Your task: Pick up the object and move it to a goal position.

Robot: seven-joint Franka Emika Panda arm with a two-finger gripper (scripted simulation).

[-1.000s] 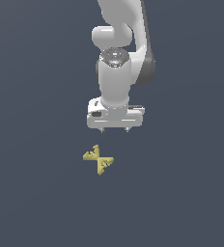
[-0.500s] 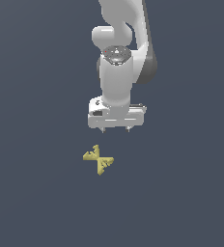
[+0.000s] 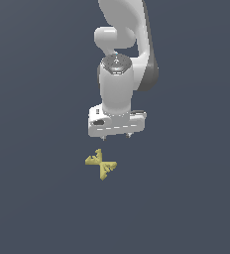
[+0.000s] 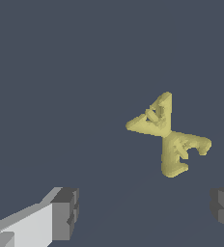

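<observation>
Since a second ago the white glossy two-finger gripper [image 3: 116,135] has sunk slightly toward the floor and drifted a touch toward the exterior view's left; the small mustard-yellow X-shaped piece with jagged branching arms [image 3: 101,164] has not moved. We read this as the approach phase: descent under way, no contact yet.

Near to far in the exterior view: the yellow piece lies flat on the plain dark slate-grey floor [image 3: 32,208], lower centre of frame, just below and a little left of the gripper. Above it the gripper hangs with jaws spread wide, holding nothing. Behind rises the smooth white arm with a dark grey joint [image 3: 149,74].

In the wrist view, the piece [image 4: 168,135] sits right of centre, blocky and matte, with the grey-padded fingertips [image 4: 65,213] at the lower corners, well apart.
</observation>
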